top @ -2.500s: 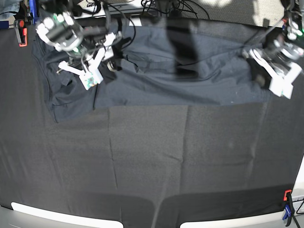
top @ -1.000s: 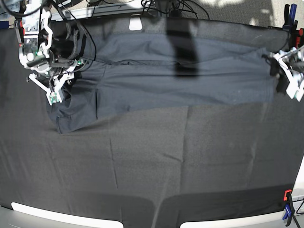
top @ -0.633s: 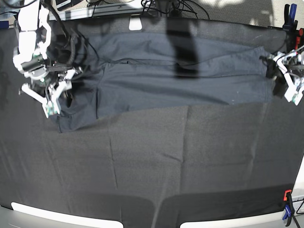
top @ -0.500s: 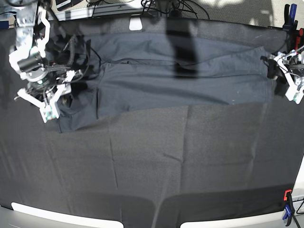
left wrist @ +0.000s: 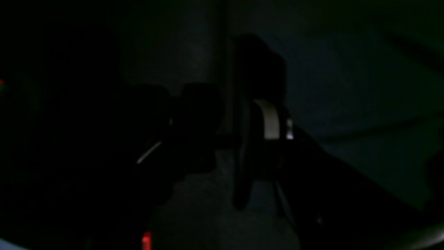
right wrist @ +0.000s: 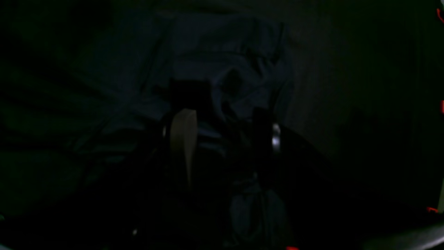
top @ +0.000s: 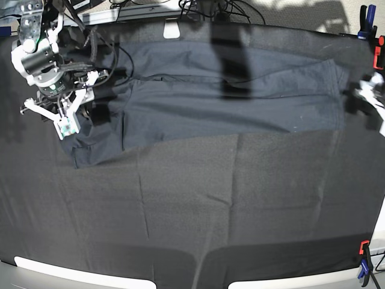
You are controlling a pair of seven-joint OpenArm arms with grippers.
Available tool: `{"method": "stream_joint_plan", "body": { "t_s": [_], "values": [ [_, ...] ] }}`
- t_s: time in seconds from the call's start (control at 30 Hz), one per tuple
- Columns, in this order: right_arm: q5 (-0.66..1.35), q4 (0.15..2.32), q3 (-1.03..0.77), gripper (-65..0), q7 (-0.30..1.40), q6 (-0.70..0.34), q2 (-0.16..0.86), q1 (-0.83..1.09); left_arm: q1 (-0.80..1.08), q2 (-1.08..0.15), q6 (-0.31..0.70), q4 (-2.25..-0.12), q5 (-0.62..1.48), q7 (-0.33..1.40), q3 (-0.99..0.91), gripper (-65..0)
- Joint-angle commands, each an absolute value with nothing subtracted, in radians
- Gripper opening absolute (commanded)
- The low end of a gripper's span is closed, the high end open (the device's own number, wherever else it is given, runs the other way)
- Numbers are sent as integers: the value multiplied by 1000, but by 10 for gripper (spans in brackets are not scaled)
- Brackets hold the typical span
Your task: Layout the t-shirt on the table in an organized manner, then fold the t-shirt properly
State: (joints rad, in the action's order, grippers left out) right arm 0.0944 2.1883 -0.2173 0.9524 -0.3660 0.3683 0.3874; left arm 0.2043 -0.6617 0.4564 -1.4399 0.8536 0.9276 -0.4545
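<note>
Right gripper (top: 51, 114) and left gripper (top: 374, 99) both agape.

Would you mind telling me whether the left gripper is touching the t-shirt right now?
No. In the base view the left gripper sits blurred just past the t-shirt's edge, and it is well above the table.

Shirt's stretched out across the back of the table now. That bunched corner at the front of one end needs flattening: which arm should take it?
Right. Its gripper hangs open right by the rumpled end of the t-shirt. The left gripper is past the opposite edge.
</note>
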Motion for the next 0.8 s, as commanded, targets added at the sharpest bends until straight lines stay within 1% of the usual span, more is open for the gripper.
{"method": "stream_joint_plan", "body": {
  "t_s": [0.0, 0.03, 0.07, 0.1, 0.2, 0.23, 0.37, 0.5, 0.67, 0.7, 0.77],
  "values": [
    [90, 2208, -223, -395, 936, -363, 379, 383, 194, -688, 460, -1452, 866, 909, -489, -394],
    [90, 2208, -223, -395, 937, -363, 379, 383, 194, -688, 460, -1452, 866, 908, -512, -393],
    [90, 2208, -222, -395, 937, -363, 379, 383, 194, -688, 461, -1452, 865, 908, -533, -377],
    [90, 2208, -223, -395, 937, -363, 379, 383, 194, -688, 461, -1452, 865, 908, -550, -346],
    [91, 2209, -223, -395, 937, -362, 379, 383, 194, -692, 476, -1452, 864, 904, -569, -211],
    [90, 2208, -223, -395, 937, -362, 379, 383, 194, -694, 492, -1452, 864, 905, -569, -194],
    [91, 2209, -223, -395, 940, -362, 379, 383, 194, -699, 505, -1452, 828, 913, -569, -195],
    [96, 2209, -222, -395, 952, -363, 379, 384, 194, -699, 506, -1451, 916, 1002, -569, -199],
    [251, 2209, -223, -395, 960, -375, 379, 384, 194, -699, 533, -1409, 1039, 1045, -569, -199],
    [290, 2209, -223, -395, 962, -389, 379, 384, 194, -699, 542, -1390, 1068, 1056, -569, -199],
    [363, 2209, -223, -395, 966, -448, 379, 384, 194, -699, 588, -1341, 1136, 1103, -569, -199]
  ]
}}
